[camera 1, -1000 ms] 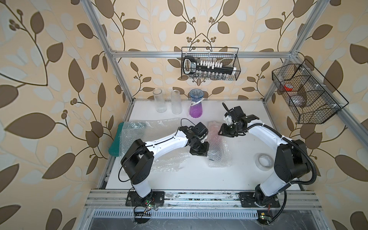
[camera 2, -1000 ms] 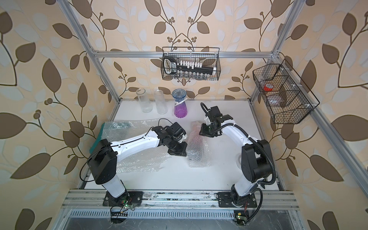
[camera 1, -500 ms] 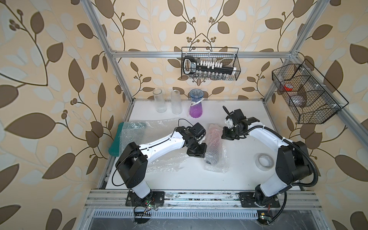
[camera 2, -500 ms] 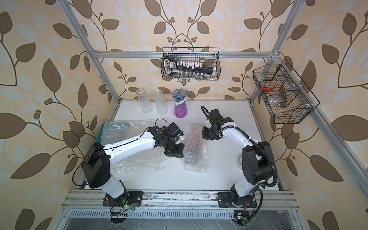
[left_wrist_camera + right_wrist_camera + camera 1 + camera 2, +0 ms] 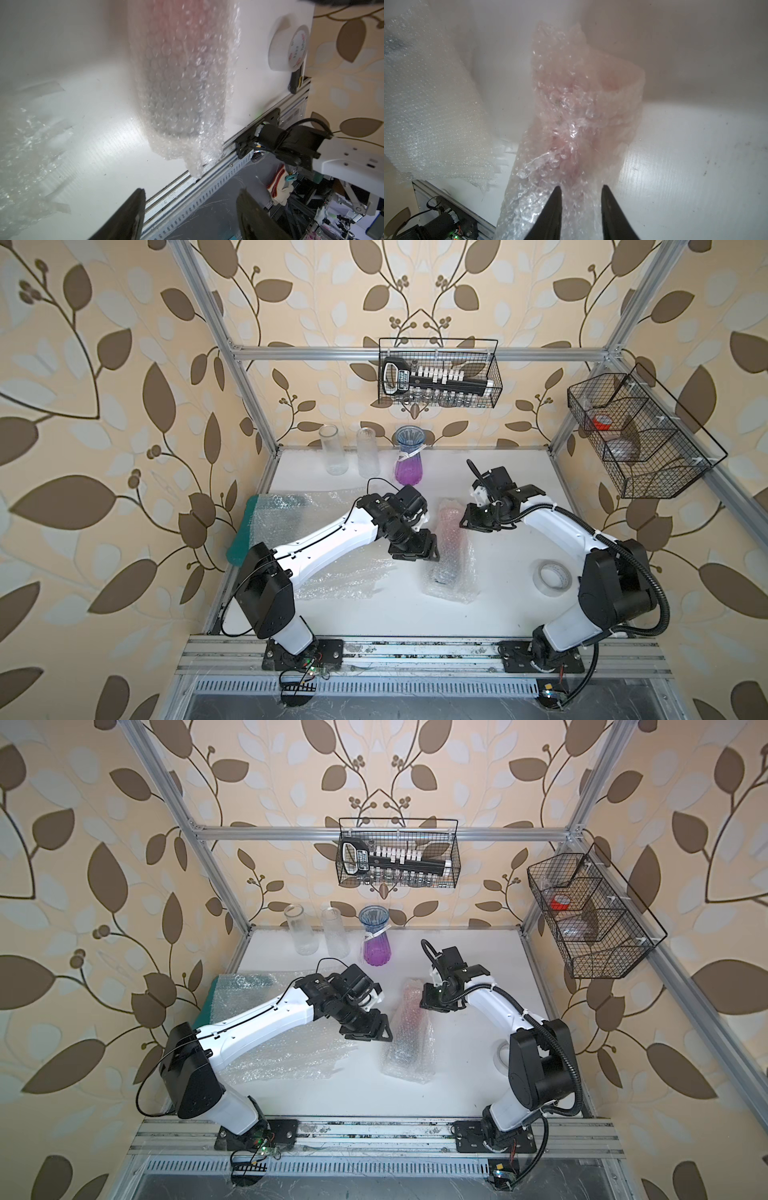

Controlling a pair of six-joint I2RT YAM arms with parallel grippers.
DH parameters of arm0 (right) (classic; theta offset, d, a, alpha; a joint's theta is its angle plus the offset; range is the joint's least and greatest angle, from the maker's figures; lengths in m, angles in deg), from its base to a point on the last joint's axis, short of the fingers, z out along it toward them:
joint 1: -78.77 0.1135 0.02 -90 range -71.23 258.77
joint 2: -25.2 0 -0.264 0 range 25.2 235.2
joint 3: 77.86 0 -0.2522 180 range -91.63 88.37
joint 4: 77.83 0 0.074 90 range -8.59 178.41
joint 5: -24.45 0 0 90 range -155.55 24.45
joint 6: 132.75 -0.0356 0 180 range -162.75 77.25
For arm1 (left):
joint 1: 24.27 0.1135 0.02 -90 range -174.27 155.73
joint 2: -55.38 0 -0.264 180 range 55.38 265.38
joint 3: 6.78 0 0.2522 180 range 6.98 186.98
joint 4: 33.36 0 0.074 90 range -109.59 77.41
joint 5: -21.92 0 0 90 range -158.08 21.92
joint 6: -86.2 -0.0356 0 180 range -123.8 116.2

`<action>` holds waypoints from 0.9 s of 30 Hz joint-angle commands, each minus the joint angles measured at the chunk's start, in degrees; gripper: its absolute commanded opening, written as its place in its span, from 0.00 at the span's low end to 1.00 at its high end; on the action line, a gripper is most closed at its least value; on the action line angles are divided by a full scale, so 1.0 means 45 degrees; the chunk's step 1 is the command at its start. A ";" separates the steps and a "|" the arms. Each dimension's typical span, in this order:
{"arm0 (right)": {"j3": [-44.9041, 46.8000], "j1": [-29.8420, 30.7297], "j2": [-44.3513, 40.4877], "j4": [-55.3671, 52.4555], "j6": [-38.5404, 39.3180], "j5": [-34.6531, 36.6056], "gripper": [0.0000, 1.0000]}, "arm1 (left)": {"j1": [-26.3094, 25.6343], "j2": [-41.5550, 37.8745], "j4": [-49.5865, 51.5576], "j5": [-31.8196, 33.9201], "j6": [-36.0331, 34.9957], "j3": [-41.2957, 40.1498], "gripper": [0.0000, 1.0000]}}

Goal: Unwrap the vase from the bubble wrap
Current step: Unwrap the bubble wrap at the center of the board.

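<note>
The vase (image 5: 448, 526) is seen lying wrapped up in the bubble wrap (image 5: 453, 576) in the middle of the desk (image 5: 498, 614), between the two arms, with only a pinkish tint showing through. The left tool (image 5: 191, 207) is held wide open with nothing in it, just beside the bundle's left flank. The right tool (image 5: 580, 207) is set at the bundle's far end, jaws partly apart with wrap in the gap. Whether it's actually pinched can't be told. More loose sheets (image 5: 332, 576) are spread under the left arm.
</note>
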 commanded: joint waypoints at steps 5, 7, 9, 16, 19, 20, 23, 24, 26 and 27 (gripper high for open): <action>0.0012 -0.0014 -0.0038 -0.0094 -0.0052 0.0321 0.51 | 0.1032 0.3399 -0.0264 0.0080 0.0066 0.3677 0.73; -0.0009 -0.0025 0.0001 0.0128 -0.0198 0.0287 0.60 | 0.1041 0.4496 -0.0341 0.0228 0.0314 0.4807 0.73; -0.0141 -0.0017 0.0117 0.0228 -0.0249 0.0261 0.64 | 0.1049 0.5294 -0.0173 0.0477 0.0413 0.5709 0.73; -0.0356 -0.0024 0.0816 0.0271 -0.0121 0.0574 0.60 | 0.1004 0.6779 0.0180 0.0579 0.0673 0.6780 0.69; -0.0222 -0.0008 0.0979 0.0501 -0.0200 0.0454 0.56 | 0.0982 0.6845 -0.0121 0.0532 0.0776 0.6386 0.62; -0.0215 -0.0027 0.1057 0.0502 -0.0193 0.0443 0.55 | 0.0975 0.6839 -0.0215 0.0476 0.0781 0.6302 0.60; -0.0185 -0.0047 0.1234 0.0558 -0.0175 0.0458 0.52 | 0.0954 0.6929 -0.0263 0.0382 0.0709 0.6243 0.56; -0.0175 -0.0049 0.1267 0.0580 -0.0165 0.0457 0.49 | 0.0934 0.6981 -0.0273 0.0380 0.0689 0.6255 0.56; -0.0213 -0.0085 0.1352 0.0581 -0.0196 0.0457 0.45 | 0.0856 0.7062 -0.0277 0.0372 0.0689 0.6244 0.56; -0.0230 -0.0073 0.1388 0.0561 -0.0210 0.0458 0.43 | 0.0782 0.7124 -0.0301 0.0432 0.0685 0.6250 0.56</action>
